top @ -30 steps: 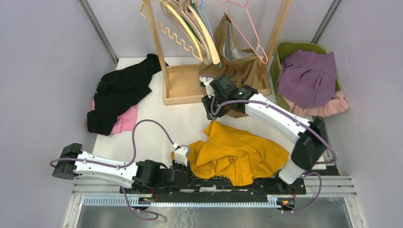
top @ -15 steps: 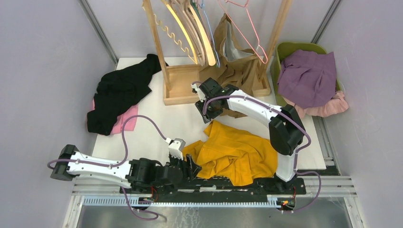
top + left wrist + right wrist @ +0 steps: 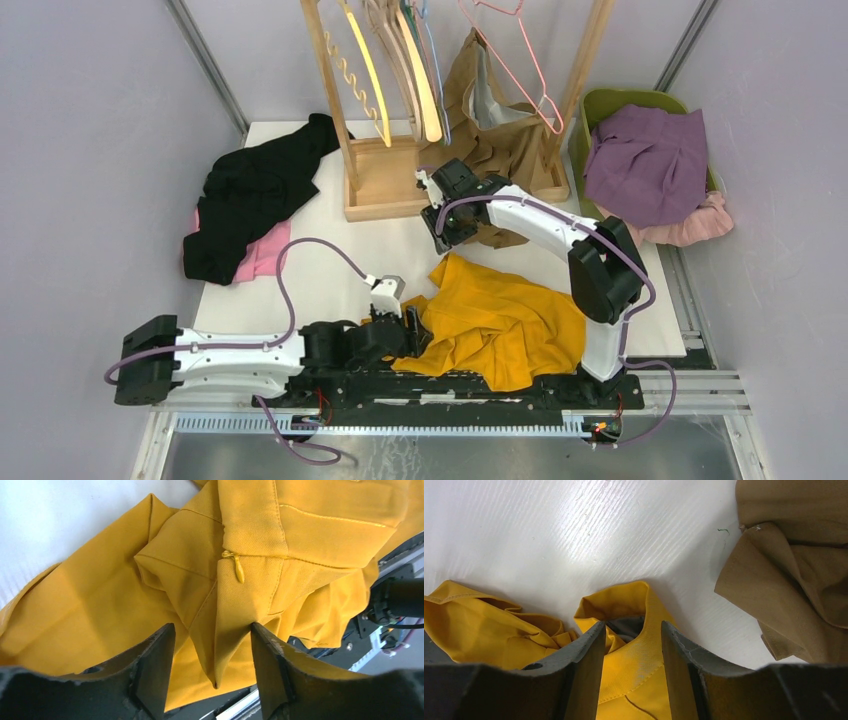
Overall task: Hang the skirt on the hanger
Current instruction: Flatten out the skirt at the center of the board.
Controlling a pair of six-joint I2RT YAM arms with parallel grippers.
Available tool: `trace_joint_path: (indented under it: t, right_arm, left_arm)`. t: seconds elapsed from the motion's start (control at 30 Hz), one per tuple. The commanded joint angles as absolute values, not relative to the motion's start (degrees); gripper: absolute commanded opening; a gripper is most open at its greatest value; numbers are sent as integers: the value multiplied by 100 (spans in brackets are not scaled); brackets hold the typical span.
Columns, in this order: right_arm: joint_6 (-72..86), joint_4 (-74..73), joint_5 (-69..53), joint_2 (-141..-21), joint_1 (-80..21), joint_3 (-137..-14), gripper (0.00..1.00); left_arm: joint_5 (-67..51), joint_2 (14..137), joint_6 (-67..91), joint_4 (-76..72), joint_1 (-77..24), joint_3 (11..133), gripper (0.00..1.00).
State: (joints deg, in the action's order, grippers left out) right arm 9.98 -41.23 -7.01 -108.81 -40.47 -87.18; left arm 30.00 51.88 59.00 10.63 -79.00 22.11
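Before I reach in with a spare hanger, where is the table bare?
Bare table, crossed by a cable, lies between the black garment, the wooden rack and the yellow skirt. Crowded around the brown garment and right arm.

Robot lab booth: plain grey walls point(image 3: 100, 150), bolted rail point(image 3: 450, 425).

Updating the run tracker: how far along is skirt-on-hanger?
Done: nothing yet; the yellow skirt lies crumpled on the table. In hand: left jaws stand open astride a fold by the zip; right jaws frame its far corner, grip unclear. Left: lift the skirt, fetch a hanger from the rack and fit it.
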Motion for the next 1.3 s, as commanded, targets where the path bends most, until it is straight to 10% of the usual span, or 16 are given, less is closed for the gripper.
trace_joint_path:
  t: [0.0, 0.2, 0.8, 1.1, 1.27]
  right_arm:
    - [903, -4104, -933, -10697, -3959, -8850, 51]
    - [843, -4294, -1202, -10932, -3933, -8988, 51]
    - [700, -4372, -1173, -11461, -3943, -8951, 50]
    - [520, -4438, -1642, -11501, -4058, -8843, 48]
    - [517, -4575, -1352, -11372, -4061, -8756, 15]
  left_arm:
    - [2501, 5556, 5239, 159, -7740, 2345, 56]
    - [2092, 5664, 5329, -18, -7743, 2257, 25]
    - [1869, 5006, 5577, -78, -7761, 1687, 20]
    - [1752, 5447, 5514, -404, -7762, 1814, 41]
    - [1786, 5807, 5449, -616, -7757, 1916, 56]
